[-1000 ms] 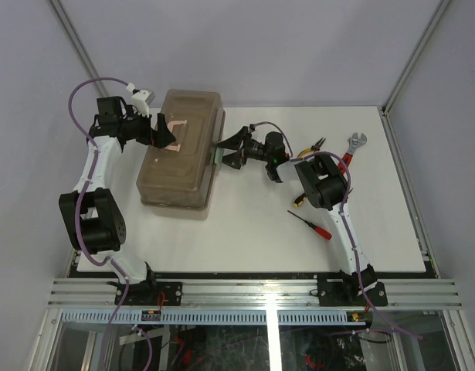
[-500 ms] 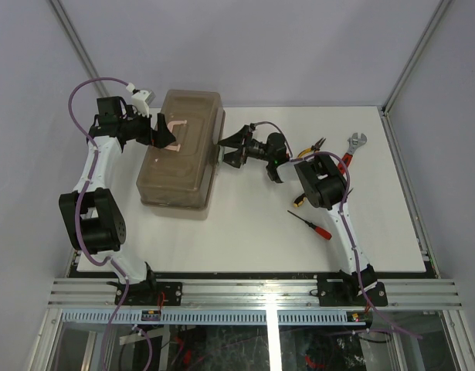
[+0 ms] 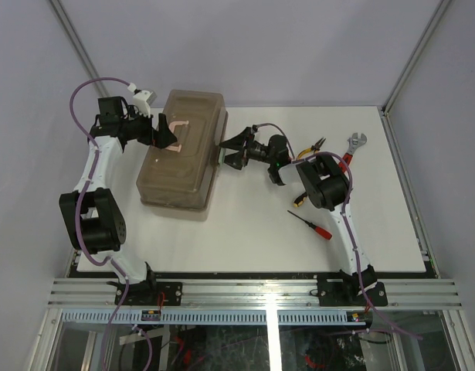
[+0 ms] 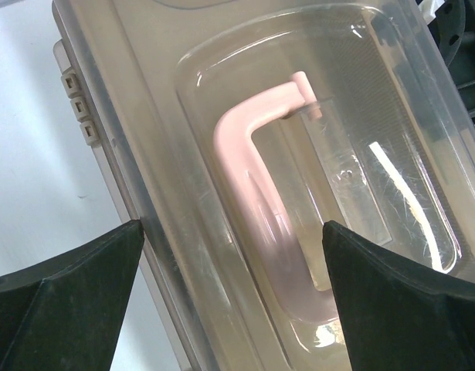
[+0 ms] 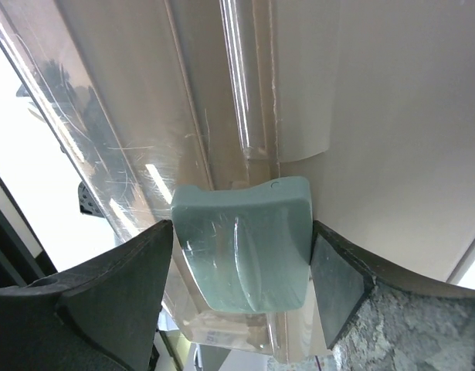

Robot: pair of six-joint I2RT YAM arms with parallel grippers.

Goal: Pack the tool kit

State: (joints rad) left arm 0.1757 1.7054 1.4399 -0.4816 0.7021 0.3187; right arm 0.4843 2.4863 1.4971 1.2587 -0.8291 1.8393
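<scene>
The translucent tan toolbox [image 3: 179, 151] lies closed on the table's left half. My left gripper [image 3: 161, 131] hovers over its lid, open, with the fingers [image 4: 63, 305] either side of the pink handle [image 4: 249, 178] and apart from it. My right gripper [image 3: 231, 149] is at the box's right side. Its fingertips [image 5: 125, 290] press on both sides of the pale green latch [image 5: 245, 243]. A wrench [image 3: 354, 145], pliers [image 3: 313, 147] and a red-handled screwdriver [image 3: 313, 226] lie loose on the right, partly hidden by the right arm.
A yellow-handled tool [image 3: 299, 202] pokes out under the right arm. The white table [image 3: 245, 232] ends at a metal rail at the front. Enclosure walls stand behind and to the right.
The right arm has shifted slightly to the right, and its gripper stays at the latch. The left gripper has nudged a little over the handle. The toolbox's back end has moved slightly to the right.
</scene>
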